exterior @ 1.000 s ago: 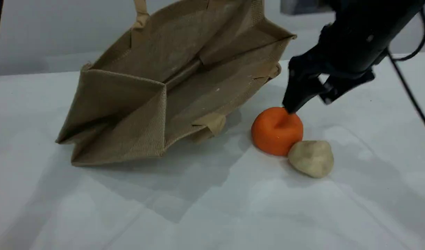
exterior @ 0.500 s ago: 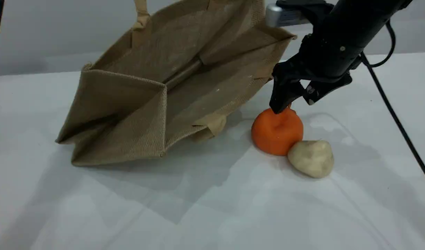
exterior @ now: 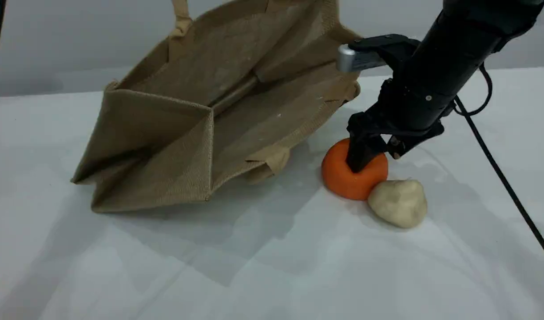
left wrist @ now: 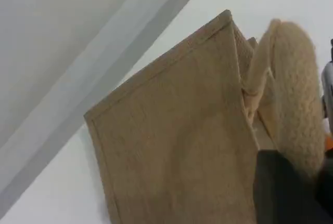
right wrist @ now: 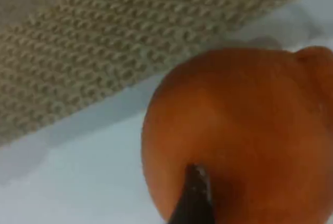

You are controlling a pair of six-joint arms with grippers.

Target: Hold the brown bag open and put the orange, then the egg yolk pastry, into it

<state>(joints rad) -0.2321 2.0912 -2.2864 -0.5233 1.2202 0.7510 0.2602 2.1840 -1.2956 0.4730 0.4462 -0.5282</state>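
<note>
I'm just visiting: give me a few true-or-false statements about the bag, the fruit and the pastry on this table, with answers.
1. The orange is already inside the brown bag. False: it sits on the table beside the bag.
2. The pastry touches the orange. True.
3. The right gripper is down at the orange with its jaws spread. True.
4. The bag stands upright. False: it leans, its opening facing the camera.
5. The pastry is farther from the bag than the orange. True.

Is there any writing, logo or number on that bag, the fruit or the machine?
None can be read. The brown bag is plain woven cloth, the orange and the egg yolk pastry are bare, and the black arm shows no legible label.
</note>
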